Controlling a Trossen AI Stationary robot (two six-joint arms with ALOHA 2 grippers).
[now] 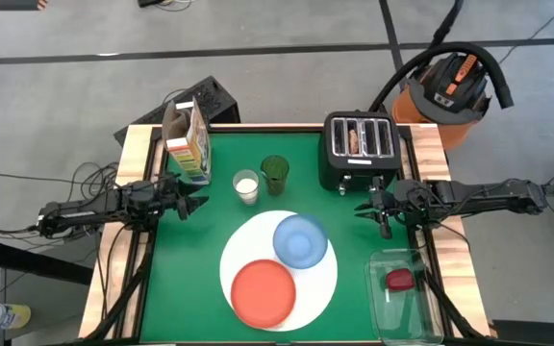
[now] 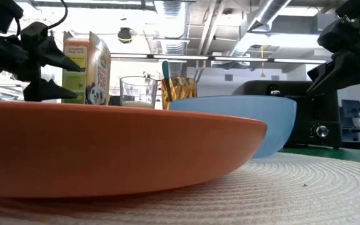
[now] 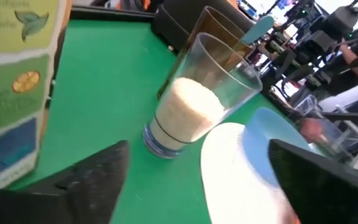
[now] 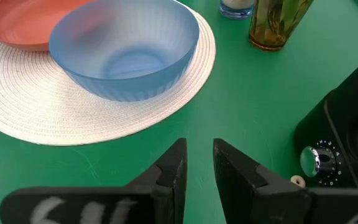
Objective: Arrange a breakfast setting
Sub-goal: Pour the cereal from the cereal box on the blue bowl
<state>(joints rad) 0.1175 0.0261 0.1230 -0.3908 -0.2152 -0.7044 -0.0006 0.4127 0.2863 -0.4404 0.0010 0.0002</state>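
A large round white plate [image 1: 279, 274], woven like a placemat in the right wrist view, lies on the green table [image 1: 190, 279] near its front edge, carrying a light-blue bowl [image 1: 300, 240] on its far right part and a smaller orange-red plate [image 1: 263, 293] on its near left part, the two just beside each other. Behind them stand a clear glass of pale, grainy dry food and an amber-green glass [image 1: 275, 174] with a blue-handled spoon [image 3: 258, 29] standing in it, side by side. The left end effector [image 1: 188, 203] hovers at the table's left edge, near the clear glass and just in front of a cereal box [image 1: 187, 142]; its fingers [image 3: 89, 177] are spread wide and hold nothing. The right end effector [image 1: 377, 210] hangs over the table's right side, in front of the black four-slot toaster [image 1: 359, 149], which has toast in a slot; its fingers [image 4: 169, 174] stand nearly together with a narrow gap, empty and clear of the table. A clear plastic container [image 1: 404, 293] with something red inside sits at the front right corner. An orange shop vacuum [image 1: 450, 91] stands on the floor beyond the table.
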